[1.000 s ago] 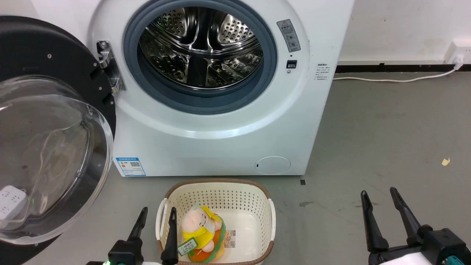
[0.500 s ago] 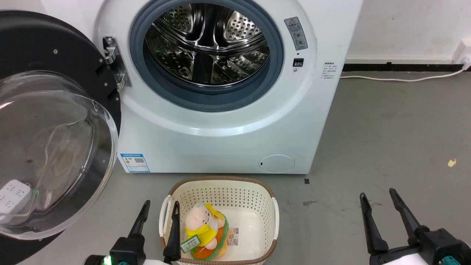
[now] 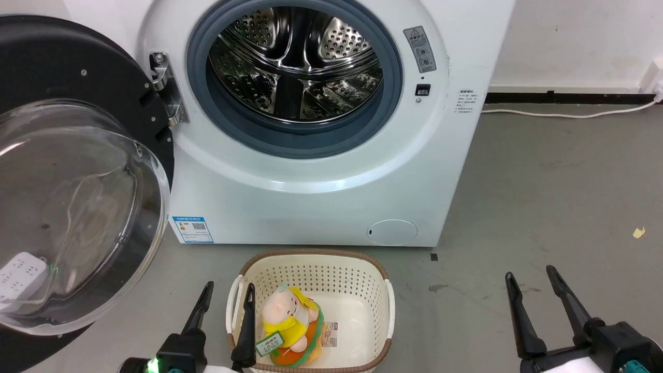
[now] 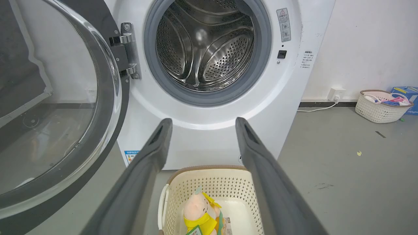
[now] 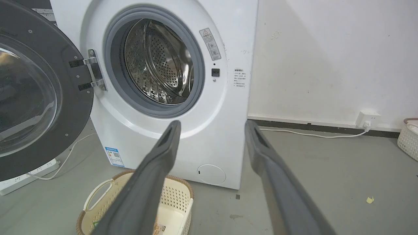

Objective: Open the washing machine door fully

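The white washing machine [image 3: 321, 197] fills the upper middle of the head view, its steel drum [image 3: 295, 62] exposed inside the grey rubber ring. The washing machine door [image 3: 77, 207], black with a bulging glass bowl, stands swung wide out to the left on its hinge [image 3: 166, 88]; it also shows at left as door [image 4: 58, 107] and door [image 5: 36, 107]. My left gripper [image 3: 229, 291] is open low at the basket's left rim, well back from the machine. My right gripper [image 3: 531, 276] is open over bare floor at lower right. Both hold nothing.
A cream basket [image 3: 311, 274] with a plush toy [image 3: 287, 324] sits on the floor before the machine. A white power strip [image 3: 20, 269] lies behind the door glass. A white cable [image 3: 570, 114] runs along the wall. Another basket [image 4: 382, 106] stands far right.
The whole head picture has shifted a little right and down, so the camera moved. Door, basket and both grippers keep their places relative to one another.
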Robot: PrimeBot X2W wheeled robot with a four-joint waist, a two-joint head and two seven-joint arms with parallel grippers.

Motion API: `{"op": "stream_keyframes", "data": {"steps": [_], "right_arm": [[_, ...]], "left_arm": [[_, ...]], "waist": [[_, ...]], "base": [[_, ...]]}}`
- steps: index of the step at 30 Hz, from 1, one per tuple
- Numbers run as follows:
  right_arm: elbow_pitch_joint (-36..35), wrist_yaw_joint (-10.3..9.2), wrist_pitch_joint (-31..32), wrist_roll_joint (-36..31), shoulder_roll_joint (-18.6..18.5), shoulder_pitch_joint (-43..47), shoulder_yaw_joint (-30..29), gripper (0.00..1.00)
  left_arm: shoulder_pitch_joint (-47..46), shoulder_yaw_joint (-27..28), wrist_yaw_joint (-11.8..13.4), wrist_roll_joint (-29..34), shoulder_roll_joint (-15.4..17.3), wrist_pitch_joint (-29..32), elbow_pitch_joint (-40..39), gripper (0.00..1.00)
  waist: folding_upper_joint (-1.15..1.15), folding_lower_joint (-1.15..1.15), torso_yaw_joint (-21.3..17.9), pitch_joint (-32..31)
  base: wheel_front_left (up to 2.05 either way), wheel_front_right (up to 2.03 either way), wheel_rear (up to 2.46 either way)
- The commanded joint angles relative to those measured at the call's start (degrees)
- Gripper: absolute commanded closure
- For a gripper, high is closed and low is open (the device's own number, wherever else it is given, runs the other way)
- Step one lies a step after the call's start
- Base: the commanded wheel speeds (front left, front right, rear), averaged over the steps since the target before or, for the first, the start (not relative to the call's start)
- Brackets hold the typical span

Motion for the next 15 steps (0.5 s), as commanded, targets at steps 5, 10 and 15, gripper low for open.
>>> {"op": "stream_keyframes", "data": {"steps": [5,10,15], "right_arm": [[0.6,0.06,-0.2,0.4,0.3,0.2,-0.1,0.0],[0.8,0.06,-0.2,0.7,0.3,0.1,-0.1,0.0],[1.1,0.06,-0.2,0.9,0.3,0.0,0.1,0.0]], "left_arm": [[-0.1,0.2,-0.2,-0.1,0.0,-0.2,0.3,0.0],[-0.3,0.1,-0.2,-0.1,0.0,-0.2,0.5,0.0],[-0.2,0.0,-0.1,-0.3,0.0,-0.2,0.6,0.0]], "waist": [[0.0,0.0,0.0,0.0],[0.0,0.0,0.0,-0.1],[0.0,0.0,0.1,-0.3]], "base": [[0.0,0.0,0.0],[0.0,0.0,0.0],[0.0,0.0,0.0]]}}
